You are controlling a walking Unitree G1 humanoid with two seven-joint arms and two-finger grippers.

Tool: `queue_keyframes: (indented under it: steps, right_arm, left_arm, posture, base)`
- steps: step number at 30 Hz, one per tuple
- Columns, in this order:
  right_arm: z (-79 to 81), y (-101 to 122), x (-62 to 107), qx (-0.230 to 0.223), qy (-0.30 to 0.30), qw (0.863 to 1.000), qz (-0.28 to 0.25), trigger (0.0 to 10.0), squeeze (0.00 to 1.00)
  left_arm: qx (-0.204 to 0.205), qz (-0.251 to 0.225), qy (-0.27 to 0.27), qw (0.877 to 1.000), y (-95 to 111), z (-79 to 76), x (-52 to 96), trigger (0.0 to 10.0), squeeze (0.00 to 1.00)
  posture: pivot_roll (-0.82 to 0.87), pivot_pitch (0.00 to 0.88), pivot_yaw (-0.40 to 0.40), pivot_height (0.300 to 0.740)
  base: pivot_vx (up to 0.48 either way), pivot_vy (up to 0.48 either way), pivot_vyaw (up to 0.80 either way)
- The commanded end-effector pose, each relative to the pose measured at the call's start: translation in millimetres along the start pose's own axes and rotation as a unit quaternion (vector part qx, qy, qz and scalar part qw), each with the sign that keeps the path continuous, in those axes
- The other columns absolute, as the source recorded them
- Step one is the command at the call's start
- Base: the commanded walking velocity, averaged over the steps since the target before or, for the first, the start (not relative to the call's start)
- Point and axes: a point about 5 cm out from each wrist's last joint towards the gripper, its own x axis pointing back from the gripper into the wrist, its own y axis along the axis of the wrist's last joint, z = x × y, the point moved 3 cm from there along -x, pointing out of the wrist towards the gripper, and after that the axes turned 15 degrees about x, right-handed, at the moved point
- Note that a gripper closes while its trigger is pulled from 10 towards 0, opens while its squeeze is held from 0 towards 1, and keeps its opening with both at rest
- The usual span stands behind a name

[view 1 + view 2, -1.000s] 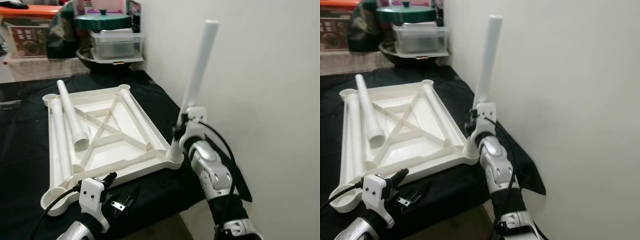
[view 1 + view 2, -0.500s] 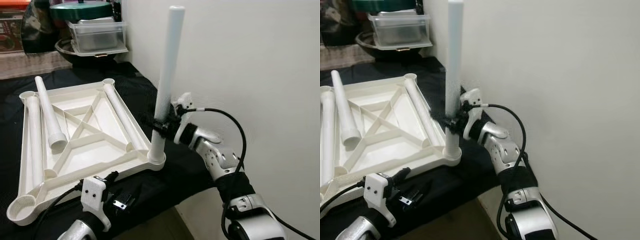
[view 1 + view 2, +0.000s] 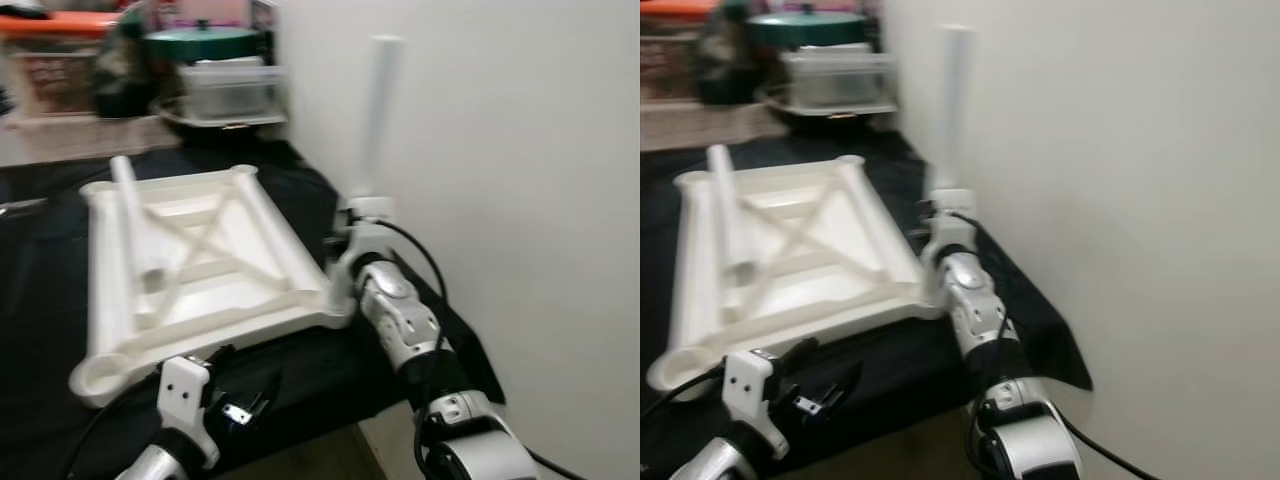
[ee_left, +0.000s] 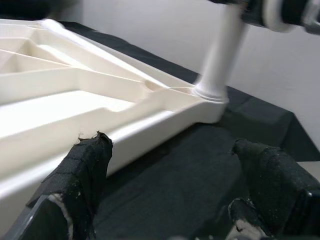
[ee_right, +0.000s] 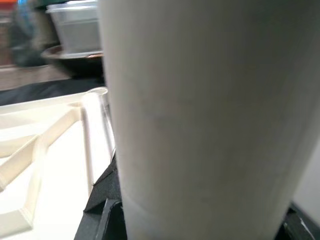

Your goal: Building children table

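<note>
Two end effectors in view. Right end effector (image 3: 345, 262) clamped low on an upright white table leg (image 3: 377, 115), black fingers closed against the tube just above the near-right corner socket of the white tabletop (image 3: 215, 262). Tabletop lying underside up on the black-covered bench (image 3: 40, 290), ribs crossing in an X. Leg standing nearly vertical beside the pale wall (image 3: 520, 180), foot seated in that corner socket; in the right wrist view, leg (image 5: 200, 110) very close before the lens. Loose second leg (image 3: 135, 215) lying slanted inside the tabletop toward its left side. Left end effector (image 4: 175, 190) hanging open near the tabletop's front edge, padded fingers (image 4: 85, 175) spread wide, gripping nothing, black cloth between them. Blurred green-lidded pot (image 3: 203, 42) and clear container (image 3: 228, 92) at the far end.
</note>
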Motion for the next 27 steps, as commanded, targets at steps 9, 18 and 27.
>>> queue_keyframes:
  steps: [9, 18, 27]
  right_arm:
    - [9.7, -23, 7.4, 0.051, 0.014, 0.998, 0.043, 0.0, 0.00]
    - [41.2, 35, 15.3, 0.003, 0.172, 0.980, -0.103, 10.0, 1.00]
    - [57.7, 56, 30.6, -0.011, 0.377, 0.906, -0.194, 10.0, 0.00]
  left_arm:
    - [0.002, 0.009, -0.010, 1.000, -2, -1.7, -2.3, 10.0, 0.00]
    - [0.002, 0.008, -0.010, 1.000, -2, -1.4, -3.1, 10.0, 0.00]
    - [0.003, 0.004, -0.010, 1.000, -1, -3.0, -4.6, 10.0, 0.00]
  posture:
    - [0.12, 0.000, -0.076, 0.740]
    - [0.12, 0.000, -0.083, 0.740]
    - [0.13, 0.000, -0.091, 0.740]
  base:
    - [0.000, 0.000, 0.00]
    - [0.000, 0.000, 0.00]
    - [0.000, 0.000, 0.00]
